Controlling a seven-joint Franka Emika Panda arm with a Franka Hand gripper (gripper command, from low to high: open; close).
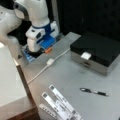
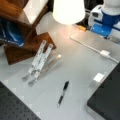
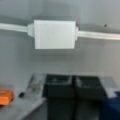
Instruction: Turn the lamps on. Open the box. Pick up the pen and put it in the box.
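In a front view I see the box (image 1: 96,51) closed on the worktop (image 1: 75,82), the pen (image 1: 93,91) lying well apart in front of it. In a front view the lamp (image 2: 68,10) glows, the pen (image 2: 63,93) beside the white strips (image 2: 40,61). From the wrist, my claw (image 3: 74,88) looks pressed together, empty, just short of the white cable switch (image 3: 55,34).

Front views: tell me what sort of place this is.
Probably a robotics lab bench: a white and blue robot arm over a grey tabletop, a perforated black mounting board, and a lit white lampshade.
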